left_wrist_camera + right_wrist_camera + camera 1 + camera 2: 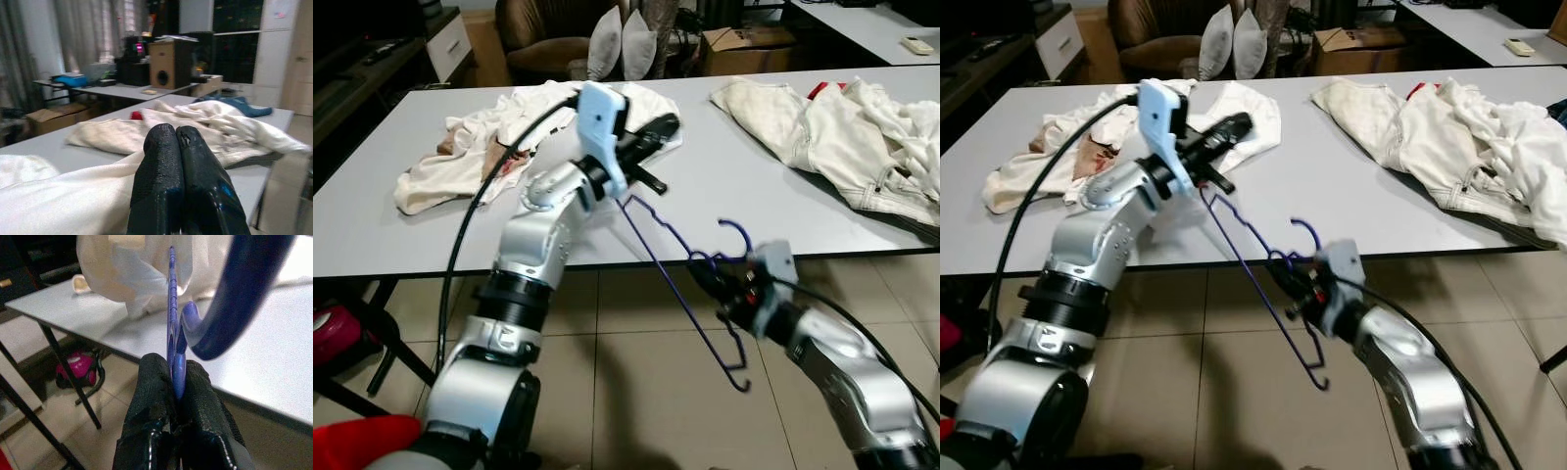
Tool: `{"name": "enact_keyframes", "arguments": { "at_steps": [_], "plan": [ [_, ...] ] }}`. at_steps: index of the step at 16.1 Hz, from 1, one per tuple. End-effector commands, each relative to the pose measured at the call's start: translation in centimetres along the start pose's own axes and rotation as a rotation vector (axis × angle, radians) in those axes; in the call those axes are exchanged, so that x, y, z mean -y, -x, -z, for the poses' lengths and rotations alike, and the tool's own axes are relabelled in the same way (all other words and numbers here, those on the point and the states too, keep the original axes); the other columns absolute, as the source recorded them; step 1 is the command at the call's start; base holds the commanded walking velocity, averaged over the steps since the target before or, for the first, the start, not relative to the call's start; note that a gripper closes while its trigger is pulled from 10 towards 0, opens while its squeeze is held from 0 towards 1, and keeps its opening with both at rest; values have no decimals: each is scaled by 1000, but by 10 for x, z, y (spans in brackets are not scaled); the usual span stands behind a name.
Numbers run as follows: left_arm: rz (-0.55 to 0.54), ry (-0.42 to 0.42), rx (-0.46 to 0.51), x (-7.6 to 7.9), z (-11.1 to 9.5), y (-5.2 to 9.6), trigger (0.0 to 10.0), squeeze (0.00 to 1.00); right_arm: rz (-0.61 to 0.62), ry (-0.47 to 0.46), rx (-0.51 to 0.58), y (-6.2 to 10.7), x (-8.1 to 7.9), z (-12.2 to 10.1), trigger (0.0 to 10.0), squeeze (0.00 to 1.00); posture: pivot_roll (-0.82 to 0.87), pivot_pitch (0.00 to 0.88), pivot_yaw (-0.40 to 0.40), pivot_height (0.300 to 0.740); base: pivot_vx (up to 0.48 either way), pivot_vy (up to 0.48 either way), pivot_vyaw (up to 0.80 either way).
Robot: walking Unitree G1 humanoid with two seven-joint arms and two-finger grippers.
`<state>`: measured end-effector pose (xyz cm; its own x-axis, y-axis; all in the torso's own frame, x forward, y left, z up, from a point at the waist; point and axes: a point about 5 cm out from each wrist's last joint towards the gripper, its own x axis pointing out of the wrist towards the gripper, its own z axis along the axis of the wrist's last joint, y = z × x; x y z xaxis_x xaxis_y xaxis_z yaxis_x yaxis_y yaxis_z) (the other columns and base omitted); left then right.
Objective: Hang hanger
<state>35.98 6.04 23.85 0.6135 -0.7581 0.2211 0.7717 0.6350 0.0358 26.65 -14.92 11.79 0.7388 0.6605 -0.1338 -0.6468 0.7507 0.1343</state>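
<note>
Two pincers: right pincer (177,382) grasping blue hanger (680,264) below the worktop (734,186) edge; left pincer (178,142) clenched above white garment (480,147).

- We find no text, label, brand or number that we can read in any of the views.
- The cardboard box (744,47) behind the table (724,186) bears no legible marking (too small and blurred for us to tell).
</note>
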Motion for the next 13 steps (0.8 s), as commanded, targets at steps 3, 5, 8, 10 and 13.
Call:
{"name": "enact_keyframes", "arguments": {
  "at_steps": [3, 5, 8, 10, 13],
  "plan": [
    [29, 7, 2, 7, -1, 0, 0, 0, -28, -15, 10, -9, -1, -2, 10000, 0, -247, 0, 102, 740, 0, 0, 0],
    [-19, 1, -8, 2, 3, 2, 0, 0, -78, -11, 17, -8, -7, -4, 10000, 0, -243, 0, 96, 740, 0, 0, 0],
    [-114, -42, -16, -12, 1, 6, 0, 0, -106, 0, 1, 0, -11, -3, 10000, 0, -243, 0, 94, 740, 0, 0, 0],
    [-117, -52, -25, -13, 1, 7, 0, 0, -123, 6, 0, 5, -13, -4, 10000, 0, -246, 0, 97, 740, 0, 0, 0],
    [-107, -59, -30, -12, 3, 6, 0, 0, -164, 8, 32, 8, -18, -14, 10000, 0, -251, 0, 105, 740, 0, 0, 0]
  ]
}}
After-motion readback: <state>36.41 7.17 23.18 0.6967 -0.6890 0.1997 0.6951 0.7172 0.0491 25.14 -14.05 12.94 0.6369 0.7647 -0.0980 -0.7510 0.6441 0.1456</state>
